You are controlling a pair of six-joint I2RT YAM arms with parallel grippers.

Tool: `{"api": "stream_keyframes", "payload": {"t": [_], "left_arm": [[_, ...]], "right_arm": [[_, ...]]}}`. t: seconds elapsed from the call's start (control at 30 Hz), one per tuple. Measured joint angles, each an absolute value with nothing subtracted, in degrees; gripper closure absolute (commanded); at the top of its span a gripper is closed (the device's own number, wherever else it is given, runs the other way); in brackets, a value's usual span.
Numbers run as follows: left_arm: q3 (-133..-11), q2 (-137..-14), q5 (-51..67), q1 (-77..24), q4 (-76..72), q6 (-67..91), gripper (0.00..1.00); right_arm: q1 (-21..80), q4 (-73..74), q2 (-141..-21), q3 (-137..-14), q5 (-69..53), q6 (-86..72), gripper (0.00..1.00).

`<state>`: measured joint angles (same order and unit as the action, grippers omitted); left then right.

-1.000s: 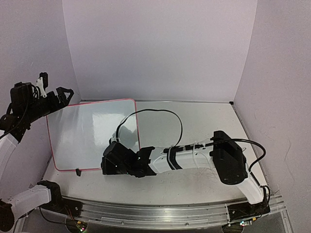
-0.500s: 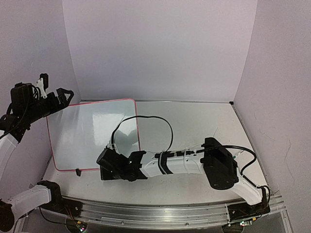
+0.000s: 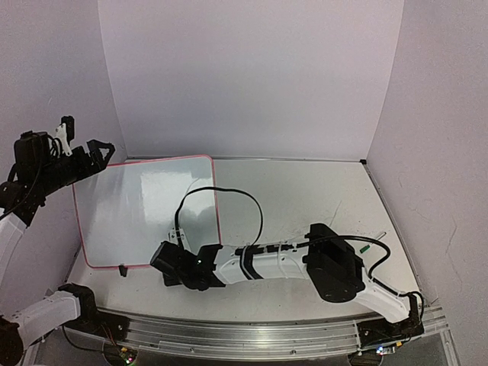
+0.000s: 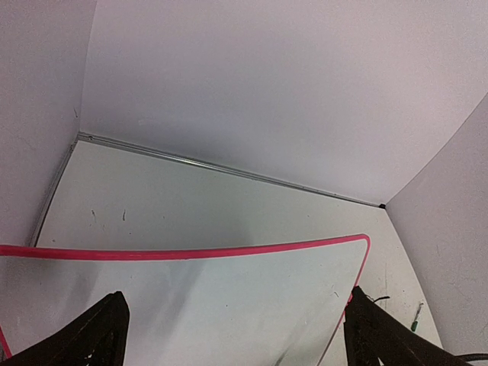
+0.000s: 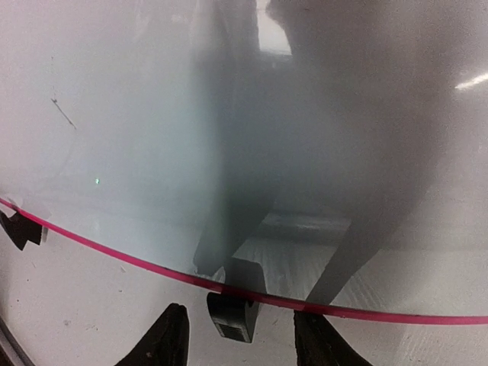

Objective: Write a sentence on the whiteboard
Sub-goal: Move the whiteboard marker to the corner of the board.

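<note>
Right wrist view: right fingers (image 5: 169, 341) straddle whiteboard (image 5: 229, 114) clip (image 5: 231, 319), ungripped; left fingers (image 4: 95, 339) wide, empty.

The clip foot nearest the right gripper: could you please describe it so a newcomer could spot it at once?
Find the whiteboard, the pink-red-framed board on the table's left side. Along its near edge, in the right wrist view, this dark clip foot straddles the frame just ahead of the right gripper's fingertips; the other clip foot sits off at that view's left edge.

Left arm (image 3: 46, 311) and right arm (image 3: 274, 263): white shells, chunky black joints. Thin black cable (image 3: 221, 189) on the right. Left gripper (image 4: 236, 301) black.
</note>
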<state>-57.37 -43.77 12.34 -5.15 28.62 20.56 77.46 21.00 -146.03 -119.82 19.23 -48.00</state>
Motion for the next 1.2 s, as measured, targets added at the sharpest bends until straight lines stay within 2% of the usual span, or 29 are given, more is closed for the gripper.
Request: {"api": "stream_keyframes", "payload": {"t": [0.1,0.23,0.33,0.43,0.6,0.8,1.2], "left_arm": [[-57.4,-43.4,12.3,-5.1,28.6,20.6,0.01],[-57.4,-43.6,12.3,-5.1,28.6,20.6,0.01],[-57.4,-43.6,12.3,-5.1,28.6,20.6,0.01],[-57.9,-43.9,12.3,-5.1,29.0,20.6,0.01],[-58.6,-44.7,12.3,-5.1,29.1,20.6,0.01],[-58.8,-45.1,12.3,-5.1,29.2,20.6,0.01],[-58.8,-46.3,12.0,-5.1,29.6,21.0,0.01]], "right_arm": [[77.7,21.7,-146.3,-120.4,20.4,-47.4,0.61],[77.8,22.4,-146.3,-120.5,22.3,-46.6,0.63],[77.8,22.7,-146.3,-120.8,23.3,-46.0,0.72],[77.7,23.0,-146.3,-120.9,24.0,-45.7,0.75],[77.8,22.6,-146.4,-120.9,24.8,-45.1,0.89],[77.8,21.9,-146.4,-120.6,26.2,-44.8,0.99],[76.4,15.6,-139.8,-107.9,27.9,-44.1,1.00]]}}
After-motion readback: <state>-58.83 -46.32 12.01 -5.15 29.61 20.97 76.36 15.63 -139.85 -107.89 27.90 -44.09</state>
